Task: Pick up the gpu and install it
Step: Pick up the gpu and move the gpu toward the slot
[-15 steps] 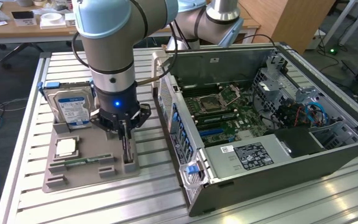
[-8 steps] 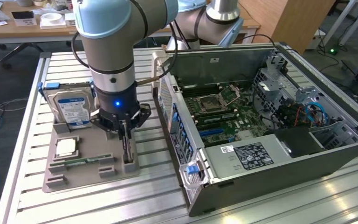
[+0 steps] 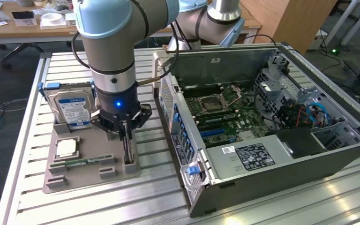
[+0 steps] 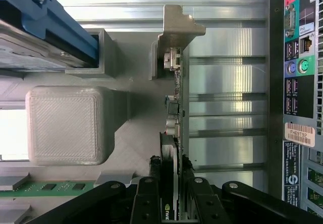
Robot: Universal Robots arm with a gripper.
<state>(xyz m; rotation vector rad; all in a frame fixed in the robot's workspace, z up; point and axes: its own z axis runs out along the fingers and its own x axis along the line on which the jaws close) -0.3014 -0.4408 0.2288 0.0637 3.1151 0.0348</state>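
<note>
The gpu (image 4: 174, 108) stands on edge in a slot of the grey holder tray (image 3: 86, 180), a thin dark card with its silver bracket (image 4: 177, 30) at the far end. My gripper (image 4: 171, 164) is straight above it, with the black fingers (image 4: 154, 166) pressed against both faces of the card's near end. In the exterior view the gripper (image 3: 125, 136) reaches down onto the gpu (image 3: 128, 152) at the tray's right side. The card still sits in its slot.
On the tray also stand a blue-labelled hard drive (image 3: 73, 110), a processor (image 3: 66, 148) and a green memory stick (image 3: 83, 161). The open computer case (image 3: 261, 122) lies close on the exterior view's right, its rear ports (image 4: 298, 57) beside the card.
</note>
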